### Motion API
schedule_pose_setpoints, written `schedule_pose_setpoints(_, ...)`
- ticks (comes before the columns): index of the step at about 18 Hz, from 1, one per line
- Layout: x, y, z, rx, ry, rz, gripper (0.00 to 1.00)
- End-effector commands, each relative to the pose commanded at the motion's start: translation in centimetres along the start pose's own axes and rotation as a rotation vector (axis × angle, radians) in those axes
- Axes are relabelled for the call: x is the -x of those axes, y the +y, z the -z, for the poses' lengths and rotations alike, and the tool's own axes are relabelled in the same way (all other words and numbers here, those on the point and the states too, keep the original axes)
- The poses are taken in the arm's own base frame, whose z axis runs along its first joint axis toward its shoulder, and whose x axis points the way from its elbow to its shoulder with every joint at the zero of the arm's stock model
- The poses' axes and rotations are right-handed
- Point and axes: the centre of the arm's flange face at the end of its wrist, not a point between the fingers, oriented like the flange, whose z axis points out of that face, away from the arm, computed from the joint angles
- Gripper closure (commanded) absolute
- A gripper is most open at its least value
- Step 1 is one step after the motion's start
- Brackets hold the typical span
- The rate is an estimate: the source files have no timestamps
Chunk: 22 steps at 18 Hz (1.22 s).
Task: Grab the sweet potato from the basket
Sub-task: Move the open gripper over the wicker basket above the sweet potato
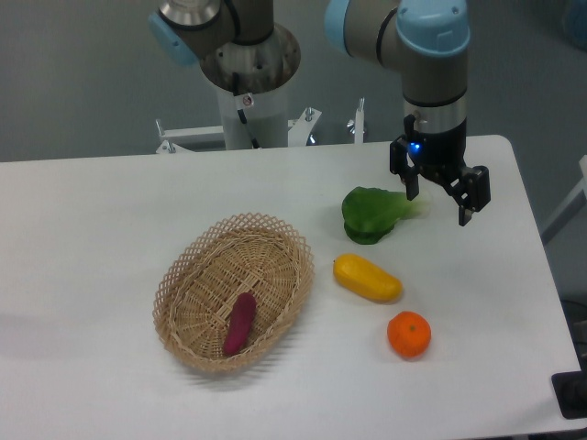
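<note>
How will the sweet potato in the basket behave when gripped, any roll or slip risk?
The sweet potato looks stiff and small, so probably light. Its rounded, tapered shape may roll or pivot if pinched off-centre. It lies on the sloped weave of the basket, so a nudge could slide it. The end effector is open, far off.

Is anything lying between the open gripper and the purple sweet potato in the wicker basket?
Yes, on a straight line. The green leafy vegetable and plump yellow vegetable lie between the gripper and the slender magenta sweet potato, as does the tan woven basket rim. From above, nothing covers it.
</note>
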Motion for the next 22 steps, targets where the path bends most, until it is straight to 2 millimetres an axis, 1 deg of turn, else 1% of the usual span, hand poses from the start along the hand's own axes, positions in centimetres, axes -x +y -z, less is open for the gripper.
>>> schedule_pose_setpoints(2, -0.6, -0.1, -0.2, -0.001, 0.008, -0.001, 0.0)
schedule_pose_setpoints(3, -0.9, -0.2, 0.1, -0.003, 0.005, 0.0, 0.0)
schedule_pose_setpoints(4, -1.1, -0.4, 0.5, -0.006, 0.001, -0.001, 0.0)
schedule_pose_setpoints(5, -1.2, -0.7, 1.2, 0.003, -0.012, -0.007, 0.0)
schedule_pose_setpoints(6, -1.8, -1.3, 2.3, 0.0, -0.016, -0.012, 0.0)
schedule_pose_setpoints(7, -2.4, -1.8, 2.3, -0.008, -0.011, -0.01, 0.0)
schedule_pose_setpoints(9, -3.8, -4.2, 2.2, -0.031, 0.002, -0.004, 0.0)
schedule_pose_setpoints(10, -4.7, -5.3, 1.8, -0.04, 0.015, 0.03, 0.0)
schedule_pose_setpoints(13, -7.1, -9.0, 1.3, -0.057, 0.042, 0.188, 0.0)
schedule_pose_setpoints(16, -9.3, -13.4, 0.9, -0.073, 0.077, 0.366, 0.0)
schedule_pose_setpoints(17, -10.3, -15.0, 0.4, -0.073, 0.094, 0.4, 0.0)
schedule_pose_setpoints(19, -11.8, -17.2, -0.8, -0.066, 0.127, 0.435, 0.0)
schedule_pose_setpoints(22, -14.3, -19.9, -2.8, -0.036, 0.172, 0.46, 0.0)
